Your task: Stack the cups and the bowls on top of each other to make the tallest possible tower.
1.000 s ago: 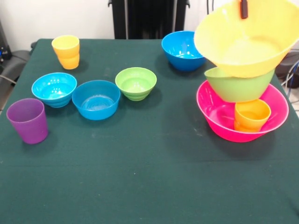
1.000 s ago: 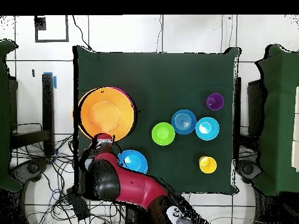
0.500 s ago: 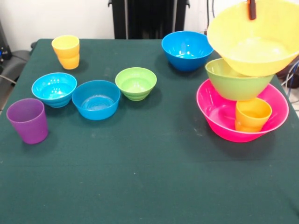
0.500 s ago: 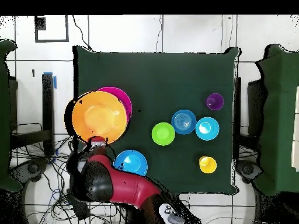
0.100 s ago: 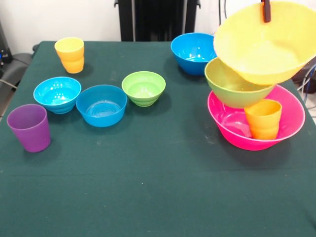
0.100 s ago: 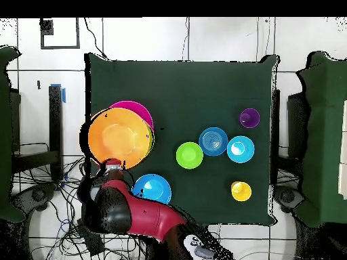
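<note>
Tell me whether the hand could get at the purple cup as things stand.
Probably not yet: the hand seems to be at the rim of the large yellow bowl. The purple cup itself stands alone, uncovered.

Front camera: set low across the table, facing the robot side at close range, showing most of the green cloth. Overhead camera: looks straight down from well above, taking in the whole table and surrounding floor. Both views share the tabletop.
</note>
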`<state>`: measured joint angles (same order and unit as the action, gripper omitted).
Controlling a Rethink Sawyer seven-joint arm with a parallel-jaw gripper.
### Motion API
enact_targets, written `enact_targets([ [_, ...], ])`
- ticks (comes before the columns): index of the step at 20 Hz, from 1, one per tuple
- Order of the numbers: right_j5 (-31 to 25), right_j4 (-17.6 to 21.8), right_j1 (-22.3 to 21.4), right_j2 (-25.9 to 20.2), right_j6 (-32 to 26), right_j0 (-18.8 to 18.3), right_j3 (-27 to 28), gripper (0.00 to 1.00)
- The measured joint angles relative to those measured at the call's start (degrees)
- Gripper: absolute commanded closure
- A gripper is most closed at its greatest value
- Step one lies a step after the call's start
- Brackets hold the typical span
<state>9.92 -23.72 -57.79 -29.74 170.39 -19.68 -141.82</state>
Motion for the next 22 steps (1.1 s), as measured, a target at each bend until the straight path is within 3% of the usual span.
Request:
enact_targets([
  [22,2.6,0.0,3.3,0.8,0.0,1.8,2.2,0.0],
])
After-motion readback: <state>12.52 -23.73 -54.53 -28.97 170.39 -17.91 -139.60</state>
